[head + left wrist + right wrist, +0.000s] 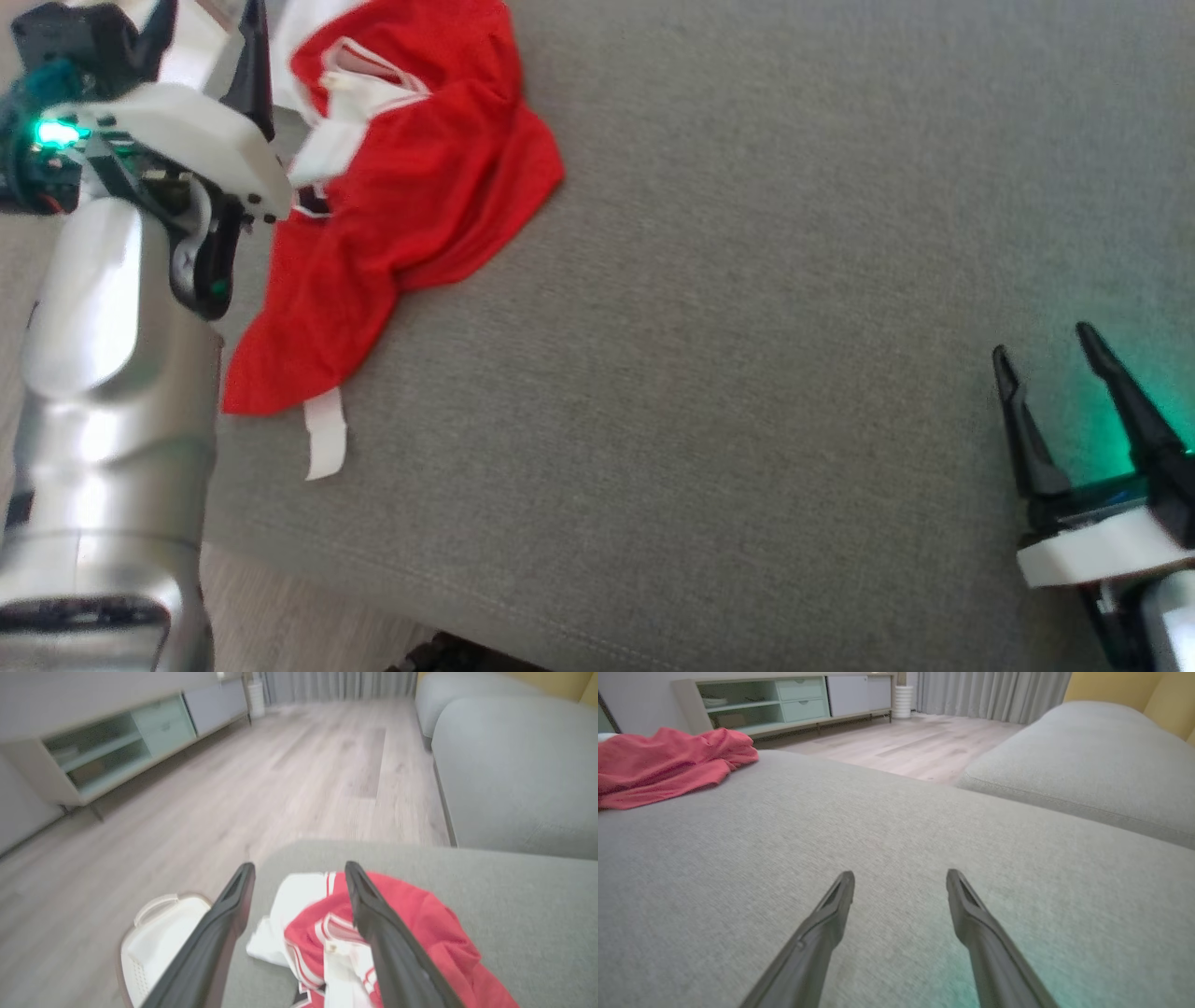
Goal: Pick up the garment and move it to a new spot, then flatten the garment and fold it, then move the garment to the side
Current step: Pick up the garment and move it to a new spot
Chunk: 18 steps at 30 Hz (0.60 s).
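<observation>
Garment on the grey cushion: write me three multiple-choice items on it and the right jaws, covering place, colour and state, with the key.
1. In the head view the garment lies: A. at the cushion's upper left; B. at its centre; C. beside the right jaws.
2. The garment is: A. blue and yellow; B. red with white trim; C. all grey.
3. The right jaws stand: A. shut on the garment; B. shut, empty; C. open, empty.
Key: 1 A, it lies crumpled beside the left arm; 2 B, red cloth with white bands; 3 C, they stand apart above bare cushion.
</observation>
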Tool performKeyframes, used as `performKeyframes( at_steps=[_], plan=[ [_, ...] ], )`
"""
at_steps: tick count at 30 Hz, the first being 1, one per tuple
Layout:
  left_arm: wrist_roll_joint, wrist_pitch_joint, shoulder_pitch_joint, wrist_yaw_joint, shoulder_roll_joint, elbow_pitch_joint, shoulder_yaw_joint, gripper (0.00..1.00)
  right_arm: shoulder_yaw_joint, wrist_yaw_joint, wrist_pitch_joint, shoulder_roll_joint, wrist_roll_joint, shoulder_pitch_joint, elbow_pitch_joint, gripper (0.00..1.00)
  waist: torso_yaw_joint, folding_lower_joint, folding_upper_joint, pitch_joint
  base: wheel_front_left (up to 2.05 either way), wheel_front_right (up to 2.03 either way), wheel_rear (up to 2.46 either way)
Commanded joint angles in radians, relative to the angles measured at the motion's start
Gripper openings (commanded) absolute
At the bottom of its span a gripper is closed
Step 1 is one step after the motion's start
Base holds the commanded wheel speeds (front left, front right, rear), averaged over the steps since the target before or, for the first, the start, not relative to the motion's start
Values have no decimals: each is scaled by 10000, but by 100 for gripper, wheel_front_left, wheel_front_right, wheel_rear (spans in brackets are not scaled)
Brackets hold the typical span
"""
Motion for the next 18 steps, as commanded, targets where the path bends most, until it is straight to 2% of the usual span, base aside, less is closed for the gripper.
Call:
performKeyframes(
  at_steps=[1,8,13,14,15,18],
  plan=[
    [-359,301,-597,-122,415,350,150,100,131,-9,-71,-327,65,-174,-477,100,-346,-2,0,485,0,0,0],
    [-1757,1092,-1190,-225,182,1989,-506,100,84,-9,88,-511,84,-438,-951,100,-758,-2,0,1123,0,0,0],
    [-2669,1347,-1035,-229,484,2662,-1415,100,84,-9,101,-387,50,-732,-1139,100,-1146,-2,0,1529,0,0,0],
    [-2759,1317,-1036,-229,583,2736,-1608,41,75,-9,92,-364,41,-776,-1128,100,-1201,-2,0,1564,0,0,0],
    [-2823,1171,-1049,-230,709,2779,-1759,0,59,-9,78,-335,27,-824,-1098,100,-1272,-2,0,1576,0,0,0],
    [-2837,503,-1192,-230,1050,2930,-2108,0,2,-9,17,-200,24,-913,-955,100,-1443,-2,0,1477,0,0,0]
  ],
)
